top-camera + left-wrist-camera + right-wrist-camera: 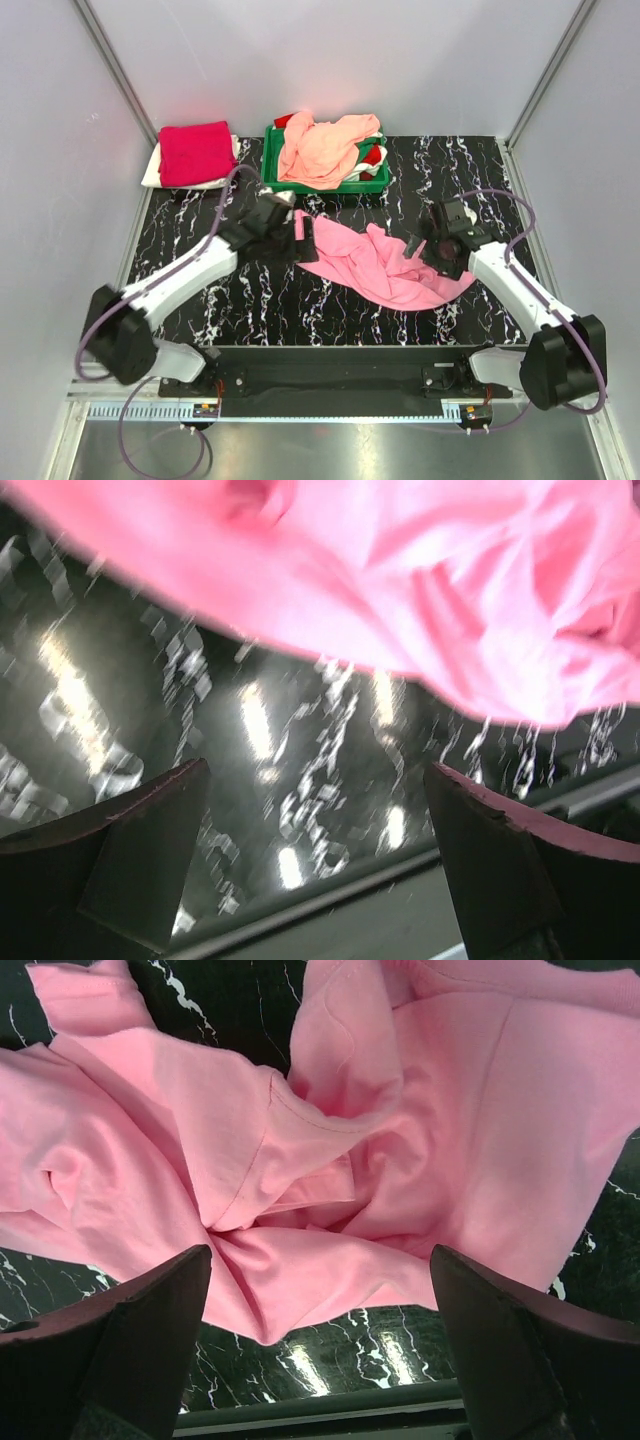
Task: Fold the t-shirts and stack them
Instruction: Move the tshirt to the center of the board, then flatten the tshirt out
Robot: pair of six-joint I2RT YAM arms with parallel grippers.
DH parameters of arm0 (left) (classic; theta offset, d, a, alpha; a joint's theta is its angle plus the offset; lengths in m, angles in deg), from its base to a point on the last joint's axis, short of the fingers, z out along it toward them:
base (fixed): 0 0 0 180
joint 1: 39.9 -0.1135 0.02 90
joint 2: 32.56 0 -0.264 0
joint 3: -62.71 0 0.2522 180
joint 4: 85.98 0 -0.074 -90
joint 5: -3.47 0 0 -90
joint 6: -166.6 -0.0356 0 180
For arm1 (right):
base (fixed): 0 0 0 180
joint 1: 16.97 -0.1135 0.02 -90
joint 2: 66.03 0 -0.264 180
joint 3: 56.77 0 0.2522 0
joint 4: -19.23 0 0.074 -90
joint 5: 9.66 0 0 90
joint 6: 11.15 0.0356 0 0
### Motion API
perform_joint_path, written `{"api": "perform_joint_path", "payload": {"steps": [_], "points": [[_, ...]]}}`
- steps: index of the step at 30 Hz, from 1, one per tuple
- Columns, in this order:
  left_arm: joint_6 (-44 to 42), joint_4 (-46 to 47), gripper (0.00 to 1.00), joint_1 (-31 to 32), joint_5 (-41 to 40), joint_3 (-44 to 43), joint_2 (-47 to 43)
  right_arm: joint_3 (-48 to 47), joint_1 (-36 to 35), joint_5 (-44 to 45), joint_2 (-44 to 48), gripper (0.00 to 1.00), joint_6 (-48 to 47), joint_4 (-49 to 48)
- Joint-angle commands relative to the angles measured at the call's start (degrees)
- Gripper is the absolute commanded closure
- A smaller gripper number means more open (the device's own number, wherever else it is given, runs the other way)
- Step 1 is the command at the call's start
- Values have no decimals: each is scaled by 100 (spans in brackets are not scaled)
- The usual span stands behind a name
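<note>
Two tees look done: a crimson tee [195,152] lies folded into a neat rectangle on a white tee [152,172], well beyond the left tool [315,770] and off to its outer side. By my reading, the task is less than half finished. The pink tee [385,268] lies crumpled on the tabletop [250,300] between the two tools and is not yet spread or folded. A peach tee [325,150] is heaped in the tray [330,187] past both tools, over red and white cloth I cannot sort out.

The left tool is spread wide and holds nothing; the pink tee's edge lies just ahead of its tips. The right tool [320,1250] also gapes empty, with the pink tee bunched directly beneath and ahead of it.

The pink cloth is soft, matte knit, full of deep rumples, with a stitched seam curving through the folds. The tabletop is glossy black, veined with white, and shows lamp glare. The tray is rigid green plastic.
</note>
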Motion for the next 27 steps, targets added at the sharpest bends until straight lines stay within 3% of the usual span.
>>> {"api": "perform_joint_path", "payload": {"steps": [1, 6, 11, 14, 15, 17, 18, 19, 22, 27], "points": [[185, 583, 5, 268, -633, -1044, 1047, 19, 139, -151, 299, 2, -68, -186], [-114, 197, 3, 260, -1231, -2205, 2628, 116, 552, -221, 633, 0, -305, 43], [-228, -50, 5, 163, -1338, -3015, 3518, 265, 825, -291, 949, 0, -534, 210], [-264, -234, 23, 145, -1320, -3436, 3984, 301, 913, -353, 959, 0, -569, 228], [-281, -235, 42, 136, -1276, -3507, 4107, 283, 921, -379, 950, 0, -561, 219], [-307, -235, 61, 136, -1250, -3578, 4152, 248, 939, -397, 915, 0, -561, 219], [-316, -252, 85, 136, -1232, -3587, 4100, 239, 957, -423, 897, 0, -569, 193], [-342, -322, 97, 136, -1223, -3596, 4030, 248, 965, -423, 871, 0, -578, 184], [-404, -480, 100, 136, -1320, -3456, 3407, 274, 992, -450, 836, 0, -569, 114], [-527, -1218, 100, 136, -1539, -2992, 1387, 248, 1053, -502, 835, 0, -412, 52]]}}
